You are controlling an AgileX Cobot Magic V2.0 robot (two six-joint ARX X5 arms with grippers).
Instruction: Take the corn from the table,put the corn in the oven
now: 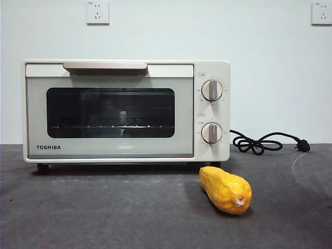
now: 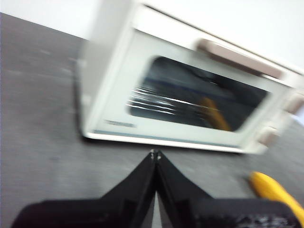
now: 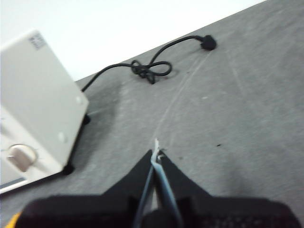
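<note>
The yellow-orange corn [image 1: 225,190] lies on the dark grey table [image 1: 104,212], just in front of the oven's right corner, pale stub end toward the camera. The cream TOSHIBA oven [image 1: 126,110] stands behind it with its dark glass door closed. Neither arm shows in the front view. My left gripper [image 2: 155,154] hangs shut and empty above the table in front of the oven [image 2: 190,95], with the corn [image 2: 275,190] off to one side. My right gripper [image 3: 157,153] is shut and empty over bare table beside the oven's knob side [image 3: 38,104]; a sliver of corn [image 3: 12,220] shows at the picture's corner.
The oven's black cord [image 1: 262,143] lies coiled on the table right of the oven, its plug [image 1: 303,146] near the wall; the right wrist view shows the cord [image 3: 149,70] too. Two wall sockets [image 1: 97,12] sit high on the white wall.
</note>
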